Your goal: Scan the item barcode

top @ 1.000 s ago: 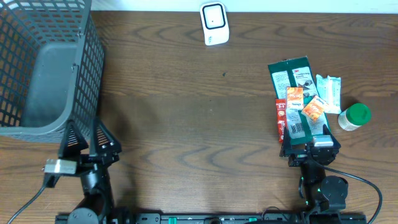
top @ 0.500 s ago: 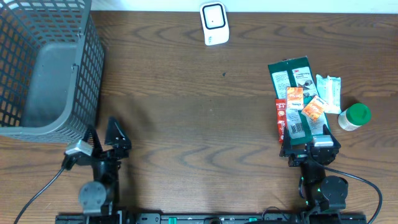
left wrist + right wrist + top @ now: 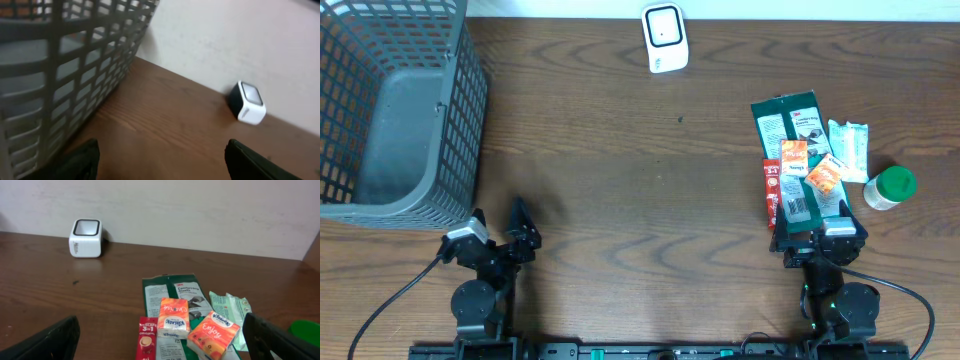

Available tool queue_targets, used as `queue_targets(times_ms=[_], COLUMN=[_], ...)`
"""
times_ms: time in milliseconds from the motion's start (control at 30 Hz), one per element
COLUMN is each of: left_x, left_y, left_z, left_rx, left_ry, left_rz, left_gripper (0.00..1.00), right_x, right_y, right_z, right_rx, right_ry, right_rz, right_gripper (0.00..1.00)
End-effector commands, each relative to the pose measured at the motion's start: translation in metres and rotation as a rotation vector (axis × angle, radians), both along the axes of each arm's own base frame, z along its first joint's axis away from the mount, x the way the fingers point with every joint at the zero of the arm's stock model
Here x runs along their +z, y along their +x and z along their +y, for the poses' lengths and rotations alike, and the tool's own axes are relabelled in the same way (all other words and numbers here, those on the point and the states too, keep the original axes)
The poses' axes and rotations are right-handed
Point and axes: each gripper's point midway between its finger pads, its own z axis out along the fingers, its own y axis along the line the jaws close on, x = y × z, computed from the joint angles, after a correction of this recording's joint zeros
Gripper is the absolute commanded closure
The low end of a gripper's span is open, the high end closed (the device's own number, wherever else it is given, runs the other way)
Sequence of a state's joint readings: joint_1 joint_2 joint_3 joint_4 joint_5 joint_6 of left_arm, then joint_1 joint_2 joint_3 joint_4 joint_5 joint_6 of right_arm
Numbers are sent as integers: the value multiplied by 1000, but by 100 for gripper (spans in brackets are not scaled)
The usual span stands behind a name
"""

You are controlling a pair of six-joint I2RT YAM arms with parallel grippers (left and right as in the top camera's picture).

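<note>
The white barcode scanner (image 3: 663, 37) stands at the table's far edge and shows in the left wrist view (image 3: 247, 102) and the right wrist view (image 3: 86, 238). A pile of items lies at the right: a green package (image 3: 790, 125), two orange tissue packs (image 3: 173, 315) (image 3: 214, 334) and a red coffee sachet (image 3: 147, 340). My right gripper (image 3: 823, 235) rests open just in front of the pile, its jaws wide and empty (image 3: 161, 325). My left gripper (image 3: 498, 232) sits low at the front left, open and empty (image 3: 161, 150).
A grey plastic basket (image 3: 390, 110) fills the back left corner, close beside my left gripper (image 3: 60, 75). A pale green wipes pack (image 3: 848, 148) and a green-lidded jar (image 3: 891, 187) lie at the pile's right side.
My left arm has drawn back toward the front edge and shifted a little right, its jaws still open. The right arm and the items have not moved.
</note>
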State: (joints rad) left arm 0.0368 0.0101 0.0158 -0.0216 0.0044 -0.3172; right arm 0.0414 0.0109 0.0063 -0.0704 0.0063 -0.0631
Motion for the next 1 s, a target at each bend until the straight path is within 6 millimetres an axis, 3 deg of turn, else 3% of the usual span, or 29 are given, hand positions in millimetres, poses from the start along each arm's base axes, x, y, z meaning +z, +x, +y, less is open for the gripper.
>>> queue_targets(times_ms=[0, 167, 533, 800, 967], left_x=[-15, -15, -12, 15, 1], left_y=[-1, -1, 0, 2, 1], left_z=[-8, -9, -9, -9, -9], left_rx=[-74, -91, -87, -72, -80], left_ry=[188, 285, 289, 296, 292], left_rz=[60, 65, 54, -54, 1], left_gripper=[20, 20, 19, 20, 19], right_x=[0, 0, 0, 0, 0], right_y=[0, 0, 0, 0, 0], right_z=[-1, -1, -1, -1, -1], right_rx=[-1, -1, -1, 0, 0], right_ry=[-13, -13, -13, -13, -13], right_rz=[-1, -1, -1, -1, -1], right_gripper=[1, 1, 1, 1, 1])
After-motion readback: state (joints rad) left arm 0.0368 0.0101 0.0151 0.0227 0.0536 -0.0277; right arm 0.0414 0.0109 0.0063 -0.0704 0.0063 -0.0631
